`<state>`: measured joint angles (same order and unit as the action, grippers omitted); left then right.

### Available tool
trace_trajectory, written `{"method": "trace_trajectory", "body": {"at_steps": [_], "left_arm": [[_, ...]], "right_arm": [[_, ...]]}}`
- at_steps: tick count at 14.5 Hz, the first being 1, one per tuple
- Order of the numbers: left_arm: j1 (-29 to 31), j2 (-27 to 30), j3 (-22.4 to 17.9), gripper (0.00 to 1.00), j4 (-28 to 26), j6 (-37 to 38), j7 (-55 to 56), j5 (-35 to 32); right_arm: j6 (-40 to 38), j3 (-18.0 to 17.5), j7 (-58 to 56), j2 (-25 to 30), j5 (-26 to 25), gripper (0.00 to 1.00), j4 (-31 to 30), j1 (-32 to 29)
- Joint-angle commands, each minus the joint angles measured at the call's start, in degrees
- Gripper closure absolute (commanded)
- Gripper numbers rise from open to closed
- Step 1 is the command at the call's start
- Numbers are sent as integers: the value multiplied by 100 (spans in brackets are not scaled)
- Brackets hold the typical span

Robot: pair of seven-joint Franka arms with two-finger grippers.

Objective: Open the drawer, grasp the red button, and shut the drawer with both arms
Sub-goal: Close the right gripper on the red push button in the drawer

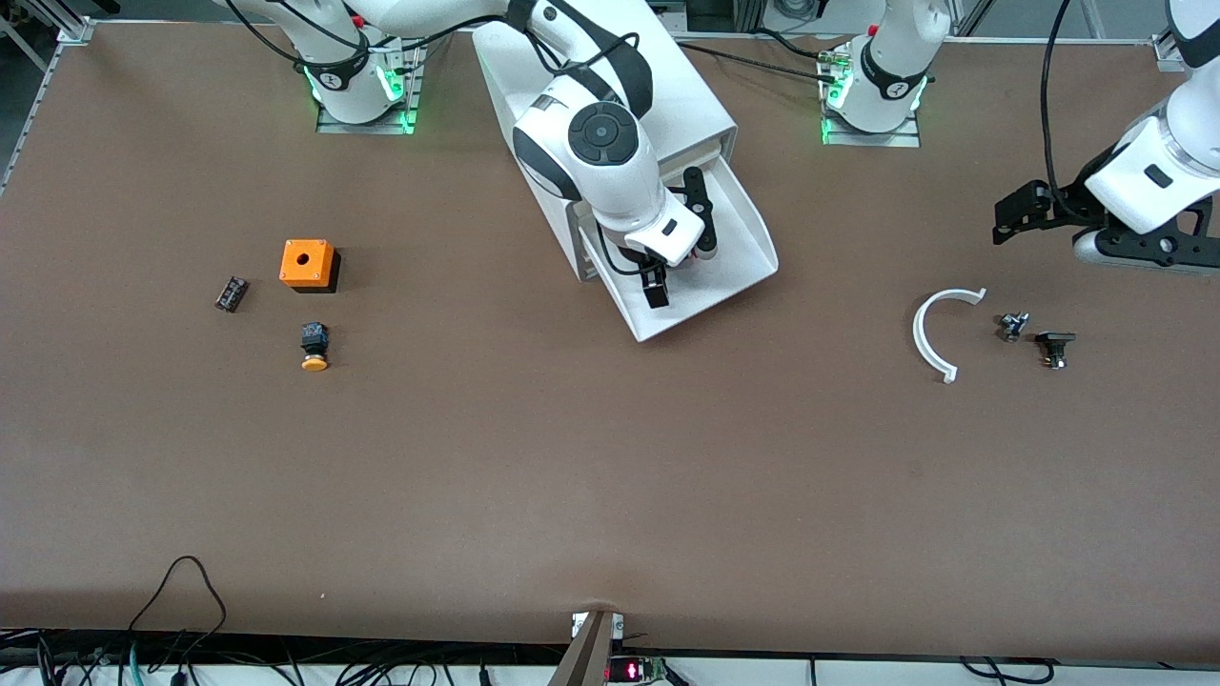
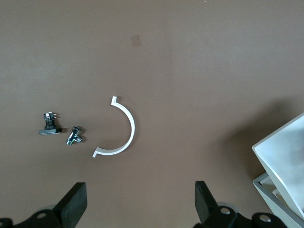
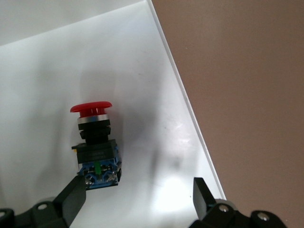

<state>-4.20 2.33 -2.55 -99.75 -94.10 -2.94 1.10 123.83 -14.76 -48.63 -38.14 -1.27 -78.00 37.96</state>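
Nearest the front camera lies the white curved clip [image 1: 939, 331], with a small metal fitting [image 1: 1012, 326] and a black-capped part [image 1: 1054, 347] beside it toward the left arm's end of the table. Over that end hangs the left gripper [image 1: 1025, 215], jaws apart and empty. Pulled out of the white cabinet [image 1: 667, 90], the drawer [image 1: 739, 233] holds the button [image 3: 96, 145], which only the right wrist view shows: red mushroom cap, black body, blue base. Over the tray, the right gripper [image 1: 656, 286] has its fingers [image 3: 71, 197] spread, one just beside the button's base.
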Motion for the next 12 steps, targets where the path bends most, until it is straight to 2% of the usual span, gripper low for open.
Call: {"method": "trace_trajectory", "body": {"at_steps": [1, 5, 12], "left_arm": [[33, -171, 70, 0, 307, 120, 48, -66], [24, -171, 79, 0, 307, 120, 48, -66], [-2, -189, 79, 0, 333, 129, 39, -66]], "right_arm": [[-183, 61, -68, -79, -92, 0, 136, 71], [-499, 52, -68, -88, -66, 0, 136, 97], [-518, 34, -33, -114, -66, 0, 136, 282]]}}
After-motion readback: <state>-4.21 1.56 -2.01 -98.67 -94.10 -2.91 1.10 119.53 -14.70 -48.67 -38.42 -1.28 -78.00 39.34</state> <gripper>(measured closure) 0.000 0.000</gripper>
